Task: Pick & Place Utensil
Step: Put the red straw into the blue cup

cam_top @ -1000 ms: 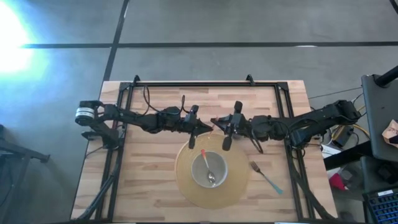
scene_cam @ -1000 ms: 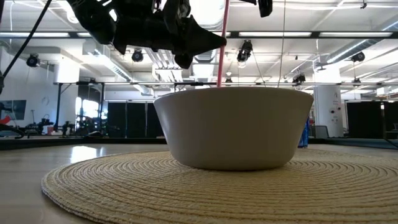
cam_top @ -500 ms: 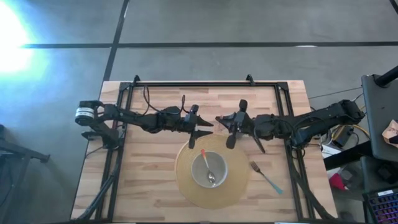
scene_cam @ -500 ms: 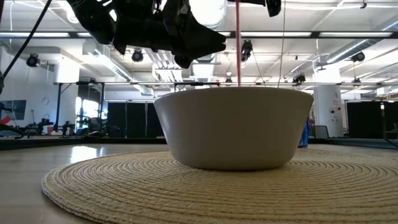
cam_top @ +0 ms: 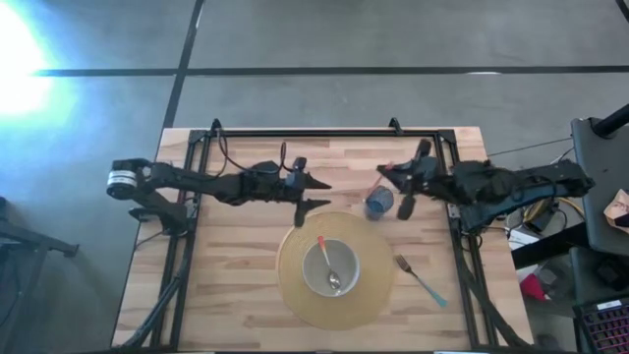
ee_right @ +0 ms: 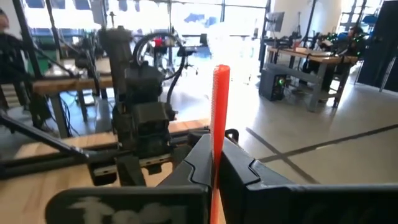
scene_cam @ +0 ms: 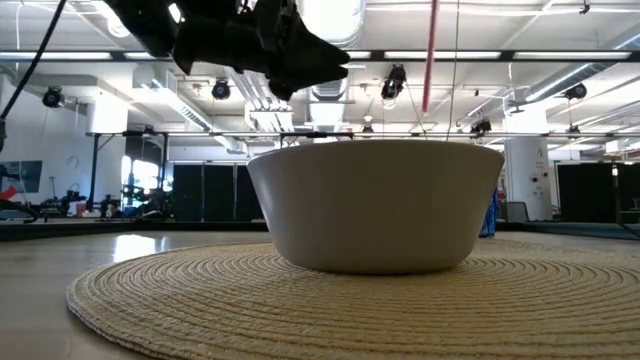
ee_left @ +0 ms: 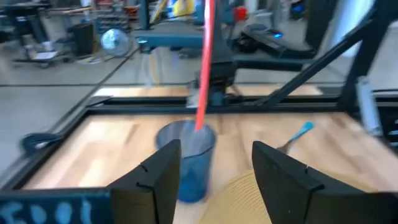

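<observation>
A thin red utensil (ee_left: 203,68) hangs upright from my shut right gripper (cam_top: 386,177), its lower end in the air, higher than a blue cup (ee_left: 189,158) and still short of it. The cup (cam_top: 379,202) stands on the table right of centre. My left gripper (cam_top: 316,194) hovers open just left of it, with nothing between its fingers (ee_left: 155,180). A white bowl (cam_top: 330,267) sits on a round woven placemat (cam_top: 295,285), with a spoon (cam_top: 329,264) lying in it. A blue-handled fork (cam_top: 421,278) lies right of the mat. My right gripper pinches the red utensil's shaft (ee_right: 216,177) between its two fingers (ee_right: 199,158), a little below the utensil's upper end (ee_right: 221,71). The fingers come level from the table's right side and lie across the shaft. The utensil hangs upright below them (scene_cam: 430,55), clear of the table.
A black frame (cam_top: 305,131) runs along the table's far edge and down both sides. Bare wood (cam_top: 236,285) lies left of the placemat. The bowl (scene_cam: 375,205) fills the low view and hides most of the cup.
My left gripper has opened, let go of the red utensil and drawn back a little toward the table's left. My right gripper has carried the utensil, still upright, toward the table's right, from beyond the bowl to high in the air near the blue cup.
</observation>
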Robot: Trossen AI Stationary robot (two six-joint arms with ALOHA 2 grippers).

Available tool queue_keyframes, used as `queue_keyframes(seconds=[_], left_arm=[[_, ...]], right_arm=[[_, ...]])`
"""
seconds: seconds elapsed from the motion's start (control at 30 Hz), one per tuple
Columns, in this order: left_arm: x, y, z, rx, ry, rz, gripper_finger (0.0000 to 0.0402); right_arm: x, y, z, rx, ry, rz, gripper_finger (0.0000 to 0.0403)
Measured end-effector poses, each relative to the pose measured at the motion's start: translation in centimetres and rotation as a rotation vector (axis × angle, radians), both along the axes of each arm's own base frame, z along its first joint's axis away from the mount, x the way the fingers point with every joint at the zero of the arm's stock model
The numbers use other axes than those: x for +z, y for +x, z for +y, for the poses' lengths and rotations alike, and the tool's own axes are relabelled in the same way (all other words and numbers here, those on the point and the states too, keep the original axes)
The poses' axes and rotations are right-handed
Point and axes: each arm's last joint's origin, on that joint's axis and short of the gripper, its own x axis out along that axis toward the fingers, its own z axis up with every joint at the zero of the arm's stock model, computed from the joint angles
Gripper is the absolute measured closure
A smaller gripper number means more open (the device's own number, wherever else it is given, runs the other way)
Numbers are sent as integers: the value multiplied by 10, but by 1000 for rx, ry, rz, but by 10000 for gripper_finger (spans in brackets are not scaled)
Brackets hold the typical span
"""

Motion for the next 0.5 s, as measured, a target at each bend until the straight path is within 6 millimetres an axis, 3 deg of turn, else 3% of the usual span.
queue_keyframes(seconds=[0.23,0.5], left_arm=[[12,-20,1,104,95,102,211],[22,-42,1,160,116,187,212]], right_arm=[[5,-29,-11,-38,85,-38,395],[-16,-39,-40,-233,232,-11,394]])
